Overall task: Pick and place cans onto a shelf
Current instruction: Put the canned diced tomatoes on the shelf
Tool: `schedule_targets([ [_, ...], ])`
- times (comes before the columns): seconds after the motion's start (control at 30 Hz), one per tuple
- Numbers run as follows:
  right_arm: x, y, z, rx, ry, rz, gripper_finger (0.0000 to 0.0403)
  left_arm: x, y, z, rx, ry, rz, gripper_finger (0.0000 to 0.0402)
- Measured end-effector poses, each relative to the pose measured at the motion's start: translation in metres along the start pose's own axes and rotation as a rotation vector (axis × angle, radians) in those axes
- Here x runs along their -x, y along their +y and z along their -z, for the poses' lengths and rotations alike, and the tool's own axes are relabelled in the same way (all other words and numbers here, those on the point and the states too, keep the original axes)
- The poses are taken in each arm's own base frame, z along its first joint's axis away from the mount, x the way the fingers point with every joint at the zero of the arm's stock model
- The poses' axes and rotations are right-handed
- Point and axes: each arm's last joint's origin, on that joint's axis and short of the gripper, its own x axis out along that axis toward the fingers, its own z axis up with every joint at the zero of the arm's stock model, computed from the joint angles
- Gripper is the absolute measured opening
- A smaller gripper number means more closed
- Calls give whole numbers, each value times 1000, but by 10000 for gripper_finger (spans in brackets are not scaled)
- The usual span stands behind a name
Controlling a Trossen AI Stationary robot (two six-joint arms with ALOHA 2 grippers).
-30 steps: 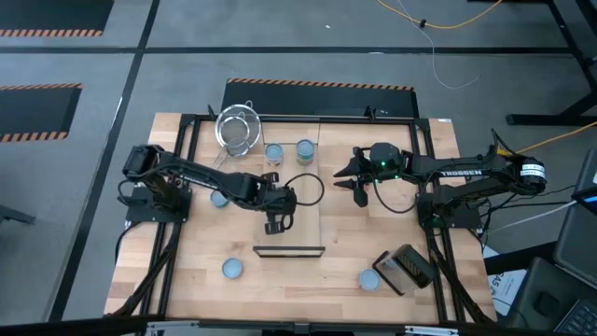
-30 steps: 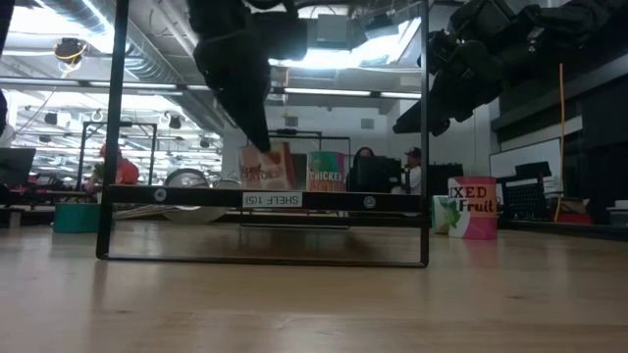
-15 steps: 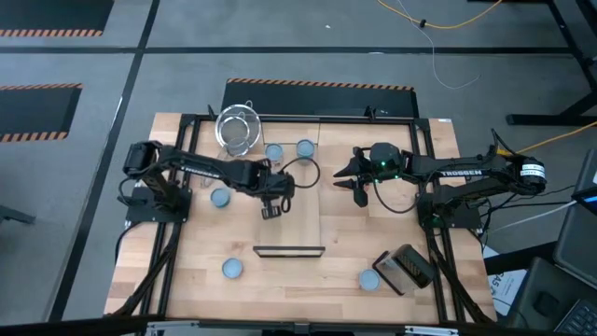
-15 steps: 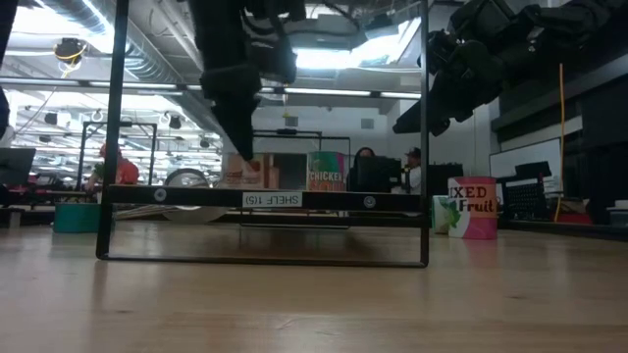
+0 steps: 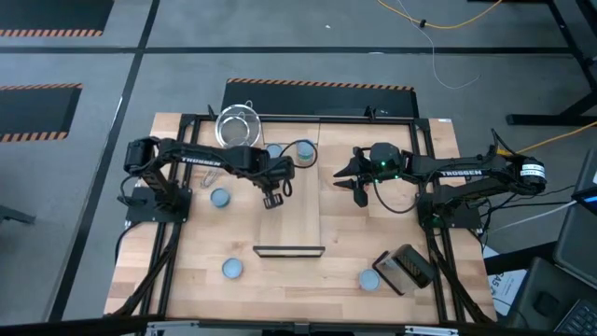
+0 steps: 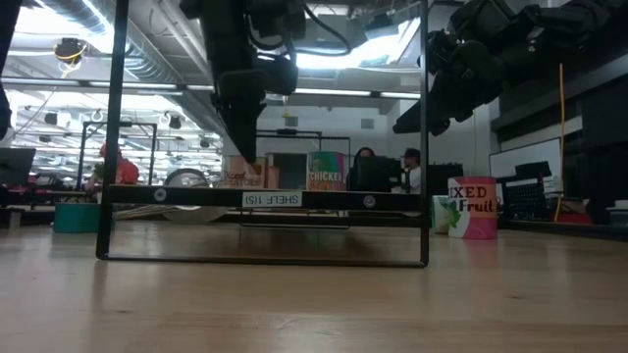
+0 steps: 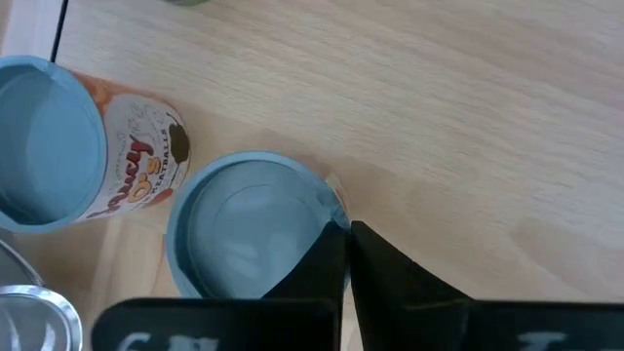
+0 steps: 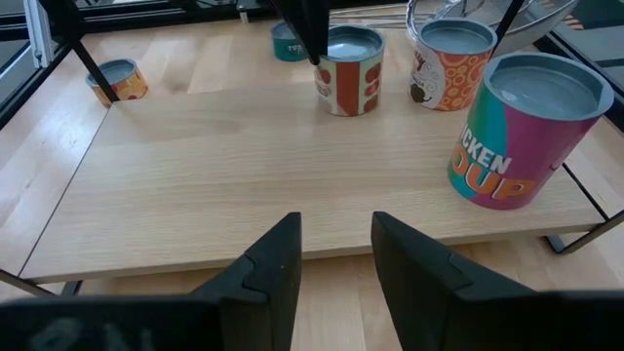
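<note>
The shelf (image 5: pixel 297 217) is a raised light wood board on a black frame. My left gripper (image 5: pixel 272 198) is shut, its fingertips at a red-labelled can (image 8: pixel 351 70) standing on the shelf. That can's pale blue top (image 7: pixel 244 229) lies just beyond the fingers. An orange-labelled can (image 7: pixel 58 146) and a pink can (image 8: pixel 522 127) stand at the shelf's far end. My right gripper (image 5: pixel 359 182) hovers open to the right of the shelf, holding nothing; its fingers (image 8: pixel 278 263) are well apart. My left gripper meets the red-labelled can at its top rim (image 7: pixel 327 200), on the side facing the table's near edge. The shut fingertips (image 8: pixel 314 49) lean against it without clasping it. They slant steeply down from above. The can stands upright on the shelf board.
A wire strainer (image 5: pixel 236 126) sits at the far left behind the shelf. Loose cans stand on the table to the left (image 5: pixel 219 198), near left (image 5: pixel 231 269) and near right (image 5: pixel 369 279). A dark box (image 5: pixel 403 268) lies beside that last can.
My left gripper has travelled along the shelf toward the table's far edge, staying shut and rolling a little. The red-labelled can has slid with it toward the shelf's far end and stands upright, nearer the two cans there.
</note>
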Motion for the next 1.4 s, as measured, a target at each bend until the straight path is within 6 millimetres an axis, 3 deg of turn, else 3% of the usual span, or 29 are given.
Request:
schedule_targets([
  [1.4,0,0,0,0,0,0,132,-2,0,-7,12,-65,15,31],
])
